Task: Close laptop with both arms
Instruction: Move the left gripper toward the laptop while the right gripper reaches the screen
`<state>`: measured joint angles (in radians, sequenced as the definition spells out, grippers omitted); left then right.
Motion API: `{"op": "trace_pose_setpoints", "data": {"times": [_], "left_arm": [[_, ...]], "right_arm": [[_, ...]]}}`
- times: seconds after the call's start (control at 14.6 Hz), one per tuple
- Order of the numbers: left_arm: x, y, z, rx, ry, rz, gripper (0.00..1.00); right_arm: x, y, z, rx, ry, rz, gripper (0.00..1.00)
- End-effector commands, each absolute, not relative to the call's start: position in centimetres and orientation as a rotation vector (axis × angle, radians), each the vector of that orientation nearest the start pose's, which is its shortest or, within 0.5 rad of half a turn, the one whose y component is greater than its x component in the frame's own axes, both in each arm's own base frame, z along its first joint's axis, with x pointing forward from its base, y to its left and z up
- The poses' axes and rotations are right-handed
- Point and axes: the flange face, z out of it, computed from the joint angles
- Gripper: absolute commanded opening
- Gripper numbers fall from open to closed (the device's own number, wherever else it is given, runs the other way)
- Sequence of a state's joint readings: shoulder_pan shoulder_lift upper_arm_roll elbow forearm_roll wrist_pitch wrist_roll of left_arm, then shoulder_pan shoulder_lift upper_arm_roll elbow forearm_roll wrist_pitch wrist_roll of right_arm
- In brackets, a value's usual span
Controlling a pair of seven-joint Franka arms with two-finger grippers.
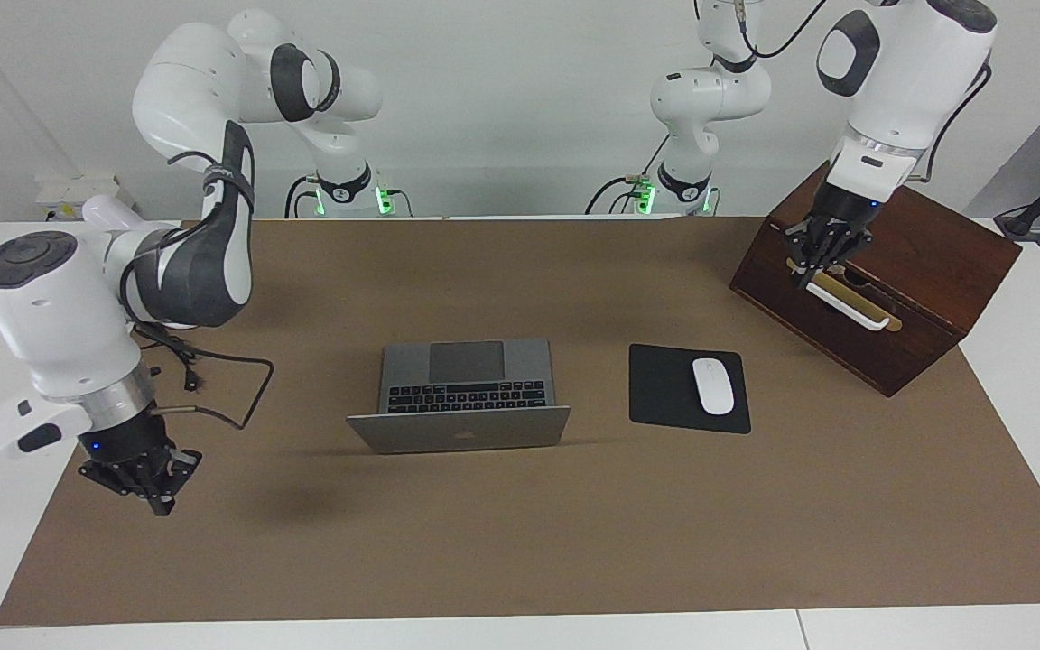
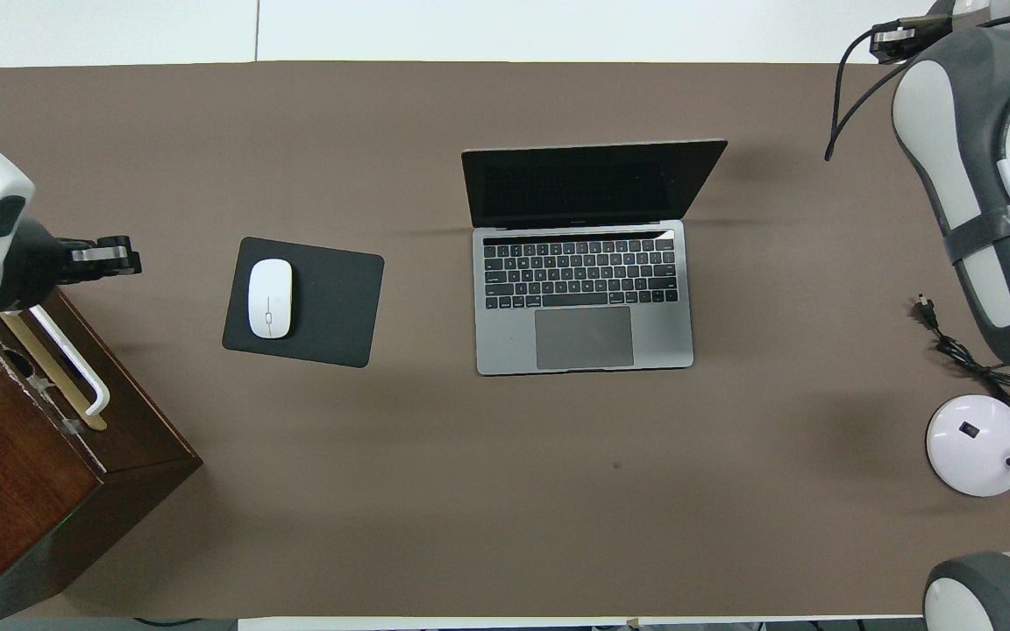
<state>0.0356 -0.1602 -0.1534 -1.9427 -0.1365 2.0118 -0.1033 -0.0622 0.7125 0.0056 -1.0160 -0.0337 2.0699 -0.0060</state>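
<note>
Between both raised end effectors, well apart, the laptop (image 1: pixel 461 390) lies open.

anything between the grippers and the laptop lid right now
Mostly no. The mouse on its pad lies between the left gripper and the laptop. Only bare mat lies between it and the right gripper.

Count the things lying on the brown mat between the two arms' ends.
3: the open laptop mid-mat; the black mouse pad beside it toward the left arm's end; the white mouse on that pad. None seem hidden.
</note>
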Motion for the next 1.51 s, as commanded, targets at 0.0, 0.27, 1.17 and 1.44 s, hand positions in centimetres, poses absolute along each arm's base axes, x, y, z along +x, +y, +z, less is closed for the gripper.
{"op": "trace_pose_setpoints", "data": {"times": [0.0,0.27,1.17,1.44], "left_arm": [[50.4,-10.4,55.6,-3.254,0.013,-0.475,0.0],[47.7,-14.7,52.2,-3.239,0.151,-0.64,0.0],[42.9,-22.8,41.4,-3.221,0.337,-1.007,0.0],[42.3,-26.0,38.2,-3.226,0.417,-1.077,0.0]], "right_arm": [[78.8,-5.3,46.4,-3.142,0.088,-0.588,0.0],[79.9,-3.4,48.9,-3.067,0.064,-0.762,0.0],[80.4,12.3,50.1,-2.849,0.093,-1.049,0.0],[80.0,14.8,50.0,-2.846,0.104,-1.062,0.0]]}}
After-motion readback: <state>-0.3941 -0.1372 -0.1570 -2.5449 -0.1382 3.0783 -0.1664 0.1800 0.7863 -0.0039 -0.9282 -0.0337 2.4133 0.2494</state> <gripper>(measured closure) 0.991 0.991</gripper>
